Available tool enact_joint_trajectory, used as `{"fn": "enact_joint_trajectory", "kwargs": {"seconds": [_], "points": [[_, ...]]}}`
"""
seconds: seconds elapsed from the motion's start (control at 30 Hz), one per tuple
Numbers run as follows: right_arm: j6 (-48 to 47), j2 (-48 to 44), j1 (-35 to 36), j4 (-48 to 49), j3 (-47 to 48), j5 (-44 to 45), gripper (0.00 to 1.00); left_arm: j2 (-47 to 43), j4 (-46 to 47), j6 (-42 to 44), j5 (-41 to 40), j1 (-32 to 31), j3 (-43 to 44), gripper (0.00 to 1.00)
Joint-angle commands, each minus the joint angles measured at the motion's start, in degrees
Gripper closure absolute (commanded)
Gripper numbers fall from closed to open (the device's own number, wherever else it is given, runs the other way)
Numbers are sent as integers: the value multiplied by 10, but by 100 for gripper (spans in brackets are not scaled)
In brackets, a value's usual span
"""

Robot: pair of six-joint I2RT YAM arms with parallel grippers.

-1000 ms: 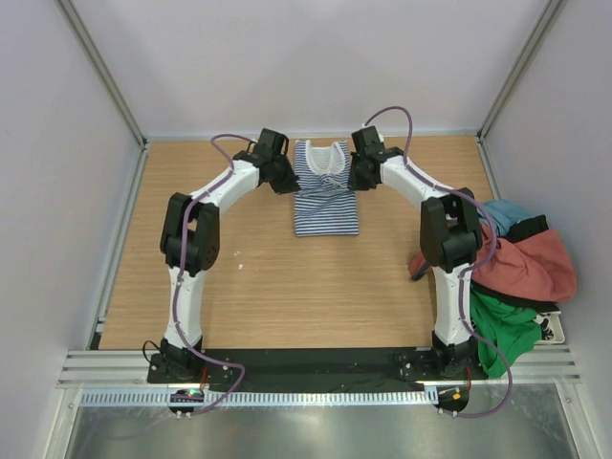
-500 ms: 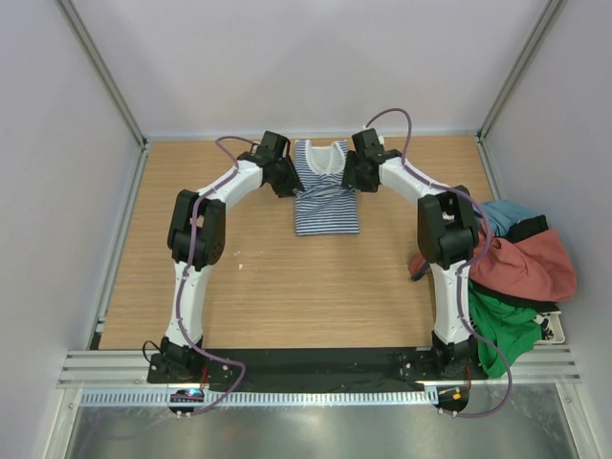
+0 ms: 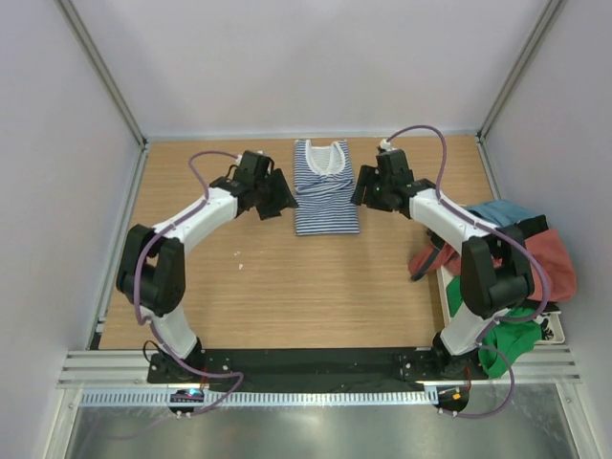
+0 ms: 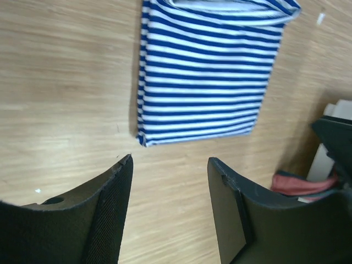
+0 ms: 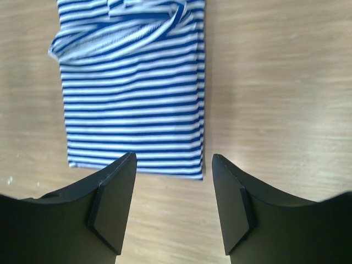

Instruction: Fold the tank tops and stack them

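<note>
1 of the 2 tank tops looks only part folded. The striped tank top [image 3: 325,188] is laid part folded into a narrow rectangle at the far middle of the table [image 3: 287,287], neckline at the far end. The left gripper [image 3: 277,196] is held just beside its near-left corner, and the right gripper [image 3: 366,194] just beside its near-right edge. Both sets of jaws are seen parted to a moderate gap in the wrist views, with only bare wood between the left fingers and the striped top's near edge between the right fingertips. Nothing is gripped and the cloth is not touched.

The rust-red tank top [image 3: 534,266] is found in the heap of clothes [image 3: 502,335] at the right edge, mixed with green, teal and black pieces. That heap is overlapped by the right elbow [image 3: 492,273] in the overhead view.

Risks, as judged from here:
- The fold can be dragged open if a fingertip is swept low across a near corner on retreat; both grippers are close enough for that.
- The middle of the striped top looks loosely bunched, so an uneven stack base may be left and the 2nd top may slide off.
- More than 1 garment may be lifted when the rust-red top is pulled, since it is tangled with its neighbours.
- The heap may be snagged by the right elbow or its cable [image 3: 421,132] and spilled onto the table.
</note>
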Motion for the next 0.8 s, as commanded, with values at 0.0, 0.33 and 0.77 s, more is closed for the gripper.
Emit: {"fn": "enact_joint_trajectory", "kwargs": {"seconds": [0.0,0.33,0.77], "points": [[10,-28,-2,47,-57,-62,37,-40,57,-7,4,-20,-44,42],[13,4,-3,60,-93,-97,43,29,59,-8,25,-49,-47,45],[8,72,-3,86,-87,-100,60,90,83,-7,12,-53,-37,56]]}}
